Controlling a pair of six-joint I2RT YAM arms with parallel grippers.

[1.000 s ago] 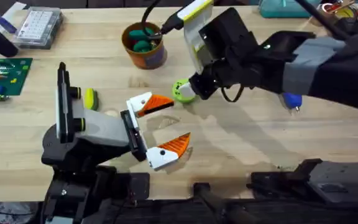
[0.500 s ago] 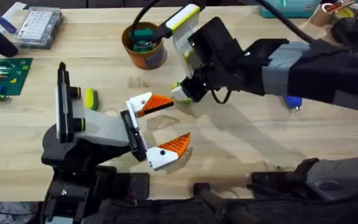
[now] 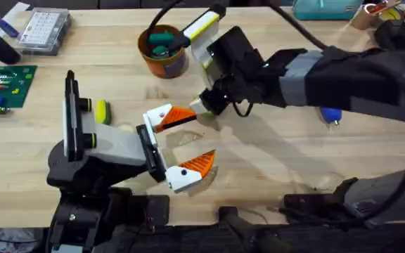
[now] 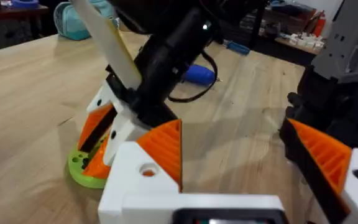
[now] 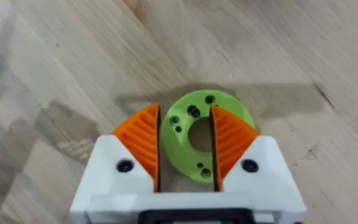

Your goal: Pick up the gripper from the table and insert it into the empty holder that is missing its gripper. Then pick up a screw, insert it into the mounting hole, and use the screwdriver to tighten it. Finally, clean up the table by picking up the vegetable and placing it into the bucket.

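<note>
No legible writing or brand marks anywhere. Orange bucket (image 3: 163, 52) at the far middle of the wooden table (image 3: 273, 161), holding teal-green pieces. Clear plastic organiser box (image 3: 43, 30) at the far left, contents too small to tell, with a green circuit board (image 3: 3, 86) nearer beside it. Right gripper (image 5: 185, 149) lowered onto the table, orange pads (image 5: 144, 140) narrowly parted around the lime-green ring (image 5: 202, 134), which lies flat, pads just beside or touching it. Left gripper (image 3: 181, 144) held above the table, fingers spread wide and gripping nothing. Yellow vegetable (image 3: 102, 110) just beside the left arm. Blue screwdriver (image 3: 330, 114) partly hidden under the right arm.
</note>
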